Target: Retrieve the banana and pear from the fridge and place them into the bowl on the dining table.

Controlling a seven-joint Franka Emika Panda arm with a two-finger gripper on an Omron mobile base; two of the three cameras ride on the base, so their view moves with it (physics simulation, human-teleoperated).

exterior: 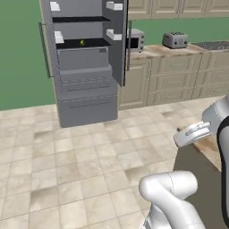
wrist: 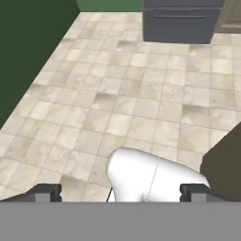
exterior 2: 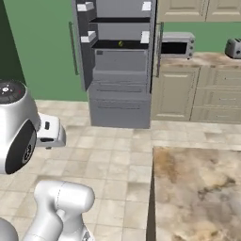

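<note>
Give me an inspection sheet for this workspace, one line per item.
Surface: stone table, the part in view bare.
Job's things: fridge with both doors open; small yellow-green fruit on a shelf, likely the pear.
Clutter: microwave and toaster on the counter.
Claw: claw open, holding nothing, over the floor.
Cables: nothing seen.
Surroundings: tiled floor, green wall, beige cabinets.

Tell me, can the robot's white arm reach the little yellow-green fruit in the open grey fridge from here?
Probably not yet. The small yellow-green fruit sits on a shelf of the tall dark grey fridge, doors open, but bare tiled floor separates them.
</note>
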